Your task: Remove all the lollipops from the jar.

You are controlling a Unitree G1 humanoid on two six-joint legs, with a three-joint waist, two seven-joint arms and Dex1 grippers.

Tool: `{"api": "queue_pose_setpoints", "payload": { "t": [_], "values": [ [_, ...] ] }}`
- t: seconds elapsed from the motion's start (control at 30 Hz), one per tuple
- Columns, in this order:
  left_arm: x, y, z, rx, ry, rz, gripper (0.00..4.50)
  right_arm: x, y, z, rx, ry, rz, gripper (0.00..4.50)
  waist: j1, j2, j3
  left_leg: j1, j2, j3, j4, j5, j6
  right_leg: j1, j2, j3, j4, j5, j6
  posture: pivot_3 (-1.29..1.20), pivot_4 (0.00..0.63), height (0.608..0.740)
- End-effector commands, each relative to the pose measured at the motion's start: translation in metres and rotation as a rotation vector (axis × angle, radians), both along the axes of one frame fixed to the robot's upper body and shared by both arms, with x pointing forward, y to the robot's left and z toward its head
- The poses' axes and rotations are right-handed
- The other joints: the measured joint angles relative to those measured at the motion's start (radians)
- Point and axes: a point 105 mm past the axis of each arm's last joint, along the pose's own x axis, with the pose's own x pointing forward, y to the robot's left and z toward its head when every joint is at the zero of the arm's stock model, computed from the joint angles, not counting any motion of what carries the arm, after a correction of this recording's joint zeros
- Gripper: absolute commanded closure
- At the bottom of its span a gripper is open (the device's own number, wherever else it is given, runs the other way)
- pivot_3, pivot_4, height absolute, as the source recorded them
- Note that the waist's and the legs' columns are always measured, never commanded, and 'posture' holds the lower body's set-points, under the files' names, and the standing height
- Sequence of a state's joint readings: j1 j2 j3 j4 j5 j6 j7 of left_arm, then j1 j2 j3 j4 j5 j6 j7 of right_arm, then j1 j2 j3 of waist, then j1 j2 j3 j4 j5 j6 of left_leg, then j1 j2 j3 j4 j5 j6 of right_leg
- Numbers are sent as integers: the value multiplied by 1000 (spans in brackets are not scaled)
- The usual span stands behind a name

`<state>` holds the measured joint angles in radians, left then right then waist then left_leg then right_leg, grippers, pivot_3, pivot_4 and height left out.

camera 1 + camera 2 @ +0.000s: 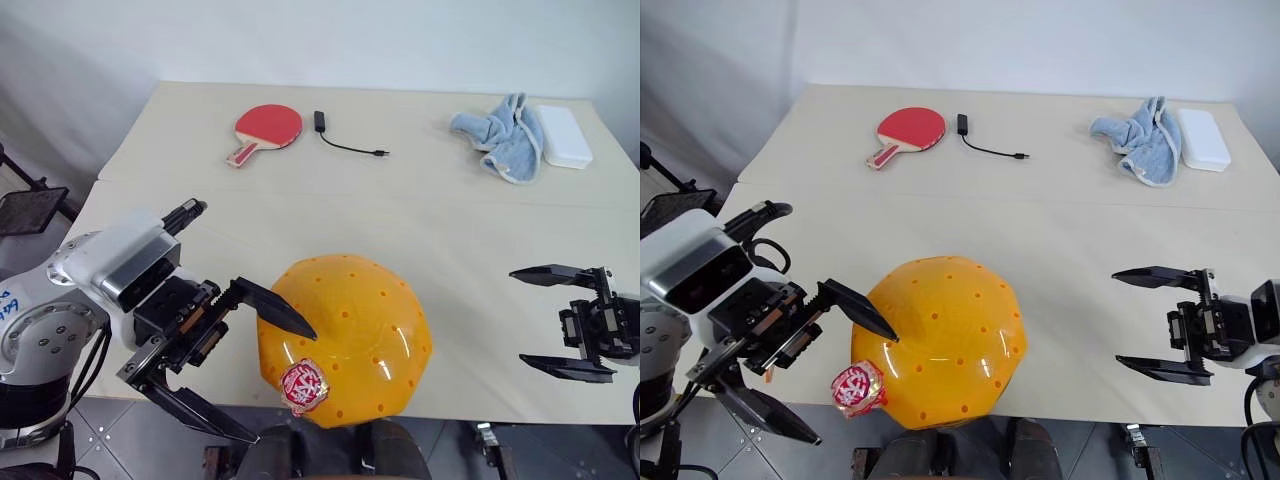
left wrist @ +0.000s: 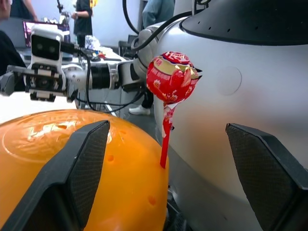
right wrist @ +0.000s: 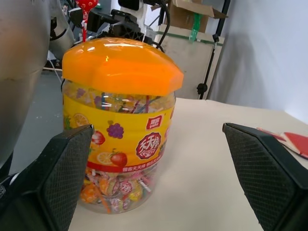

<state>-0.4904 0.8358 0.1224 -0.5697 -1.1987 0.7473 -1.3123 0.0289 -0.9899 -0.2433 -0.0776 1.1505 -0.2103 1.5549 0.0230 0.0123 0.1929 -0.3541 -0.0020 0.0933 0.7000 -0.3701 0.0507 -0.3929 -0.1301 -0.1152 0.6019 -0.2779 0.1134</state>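
Observation:
The jar (image 3: 120, 130), a clear tub with printed sides and a domed orange lid (image 1: 350, 335), stands at the table's near edge. A red-wrapped lollipop (image 1: 303, 387) stands upright on its red stick in a hole at the lid's near-left rim. My left gripper (image 1: 280, 383) is open, one finger by the lid's edge and one past the table's near edge. The lollipop (image 2: 172, 79) stands just past its fingertips, between them and untouched. Several wrapped lollipops (image 3: 113, 187) lie inside on the jar's bottom. My right gripper (image 1: 517, 316) hangs open to the right of the jar, pointing at it, well apart.
At the far side of the table (image 1: 430, 225) lie a red ping-pong paddle (image 1: 265, 130), a black cable (image 1: 345, 142), a blue towel (image 1: 500, 135) and a white box (image 1: 565, 135). People stand in the background of the left wrist view.

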Motion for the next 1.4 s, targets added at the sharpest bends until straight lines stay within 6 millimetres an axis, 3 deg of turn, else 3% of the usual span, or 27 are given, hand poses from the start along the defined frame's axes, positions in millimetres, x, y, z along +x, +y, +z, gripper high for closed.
{"api": "queue_pose_setpoints", "payload": {
  "t": [0.03,0.13,0.47,0.67,0.83,0.9,0.97,1.03,1.1,1.17,1.27,1.4],
  "values": [
    [-5,-8,-1,4,-34,-42,572,-6,4,4,-29,-40,68,0,3,0,0,0,0,0,0,0,0,0,0,0,0,0,0,0,150,740],
    [-7,-11,-1,7,-43,-74,1269,-5,6,6,-33,-43,73,0,3,0,0,0,0,-1,0,0,0,1,0,-1,0,0,0,0,150,740],
    [-4,-16,-2,-11,-63,-62,4468,-4,10,11,-36,-60,79,0,2,0,0,0,0,-1,0,0,0,1,0,-1,0,0,0,0,150,740],
    [17,-4,41,-174,-10,46,4468,-5,13,16,-16,-44,71,0,3,-1,1,-1,0,-3,2,0,1,1,0,-2,0,0,0,0,150,740],
    [40,23,69,-248,25,228,4468,-8,20,21,-3,-27,52,0,-1,-1,1,-1,0,-3,0,1,1,1,0,-2,3,0,0,0,150,740],
    [52,38,70,-249,28,364,4468,-9,22,22,6,-27,41,0,-2,-1,1,-1,0,-2,0,1,1,1,1,-2,3,0,1,0,150,740],
    [75,71,50,-162,17,637,4468,-10,24,25,20,-32,17,0,-8,-1,0,-1,0,-2,-1,1,1,1,1,-2,3,0,1,0,150,740],
    [86,99,34,-84,17,825,4468,-13,24,27,33,-37,-3,0,-11,1,0,0,0,-1,-3,0,1,0,2,-1,3,0,1,0,150,740],
    [91,148,8,-9,38,1071,4468,-15,25,28,47,-37,-40,0,-12,1,0,-1,0,-1,-3,0,1,-1,7,-2,3,0,1,0,150,740],
    [80,195,-17,60,52,1295,4468,-15,26,24,53,-19,-75,0,-17,0,0,-1,2,-1,-3,0,0,-1,3,0,2,0,1,0,150,740],
    [46,237,-51,153,129,1486,4468,-15,25,18,57,0,-131,0,-23,-2,0,-1,3,-1,-5,-2,-1,-2,2,-1,-1,0,0,0,150,740],
    [13,251,-78,250,198,1561,4468,-15,23,16,50,25,-183,0,-16,-4,0,-1,2,-1,-8,-6,-5,-2,0,-1,-8,0,0,0,150,740]
  ]
}}
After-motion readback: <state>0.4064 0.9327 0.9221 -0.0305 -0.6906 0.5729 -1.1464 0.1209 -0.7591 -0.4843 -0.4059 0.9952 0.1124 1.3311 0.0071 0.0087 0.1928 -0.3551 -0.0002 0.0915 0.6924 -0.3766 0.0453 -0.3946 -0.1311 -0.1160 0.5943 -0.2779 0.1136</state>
